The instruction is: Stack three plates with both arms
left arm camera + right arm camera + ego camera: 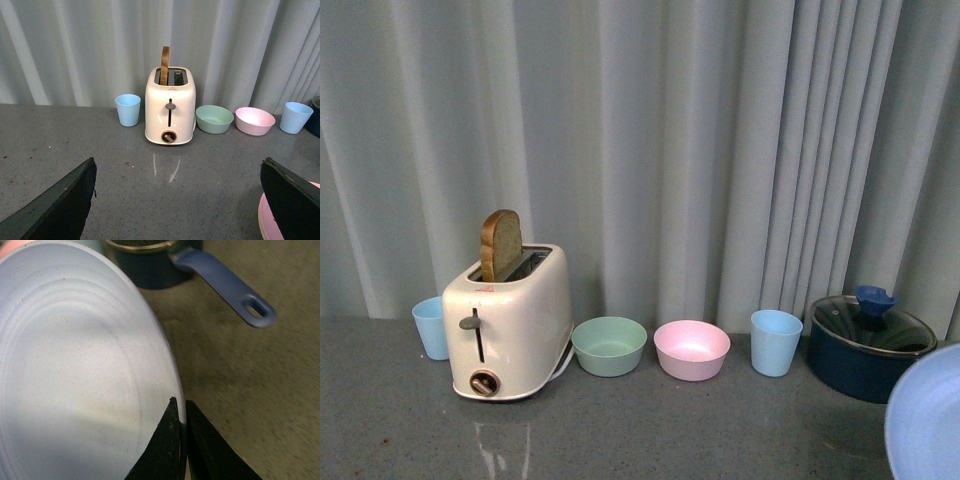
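The light blue plate [75, 370] fills about the left half of the right wrist view. My right gripper [181, 412] is shut on its rim, one finger on each face. The same plate [928, 420] shows at the lower right corner of the front view, tilted up off the grey counter. A sliver of pink [15, 246] shows past its far rim. The pink plate [266, 220] lies on the counter at the edge of the left wrist view, partly behind one finger [292, 197]. My left gripper [177, 192] is open and empty above bare counter. No third plate shows. Neither arm shows in the front view.
A cream toaster [510, 320] with a toast slice stands at the back left. A blue cup [430, 327], a green bowl [609, 345], a pink bowl [691, 349] and another blue cup [776, 342] line the curtain. A dark blue lidded pot [865, 345] with a long handle [225, 287] stands at the right.
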{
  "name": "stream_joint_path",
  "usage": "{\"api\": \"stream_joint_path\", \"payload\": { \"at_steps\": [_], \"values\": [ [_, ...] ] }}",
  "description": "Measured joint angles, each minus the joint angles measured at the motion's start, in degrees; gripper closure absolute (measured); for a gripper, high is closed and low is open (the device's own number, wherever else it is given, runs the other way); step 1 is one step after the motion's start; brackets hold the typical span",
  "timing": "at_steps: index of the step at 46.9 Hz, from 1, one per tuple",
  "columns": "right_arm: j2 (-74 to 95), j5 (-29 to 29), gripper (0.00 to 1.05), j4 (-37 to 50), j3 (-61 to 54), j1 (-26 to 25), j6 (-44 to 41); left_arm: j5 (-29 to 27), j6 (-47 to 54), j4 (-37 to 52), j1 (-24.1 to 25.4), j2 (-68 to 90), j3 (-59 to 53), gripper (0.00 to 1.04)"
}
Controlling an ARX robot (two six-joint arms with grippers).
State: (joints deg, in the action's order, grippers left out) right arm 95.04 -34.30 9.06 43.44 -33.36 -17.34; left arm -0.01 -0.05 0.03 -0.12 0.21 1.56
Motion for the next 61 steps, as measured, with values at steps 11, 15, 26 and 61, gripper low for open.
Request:
{"api": "stream_joint_path", "payload": {
  "at_steps": [11,15,26,61],
  "values": [
    [0.24,1.22,1.01,5.40,0.02,13.75,12.85,0.00,-0.02,0.00,0.00,0.00,0.00,0.07],
    [1.31,1.62,1.01,6.36,0.02,17.90,15.08,0.00,-0.02,0.00,0.00,0.00,0.00,0.07],
    [5.84,3.19,1.01,10.21,-0.02,29.86,19.41,0.00,-0.02,0.00,0.00,0.00,0.00,0.07],
    [12.63,2.78,1.01,14.78,-4.90,38.32,27.76,0.00,-0.02,0.00,0.00,0.00,0.00,0.07]
  ]
}}
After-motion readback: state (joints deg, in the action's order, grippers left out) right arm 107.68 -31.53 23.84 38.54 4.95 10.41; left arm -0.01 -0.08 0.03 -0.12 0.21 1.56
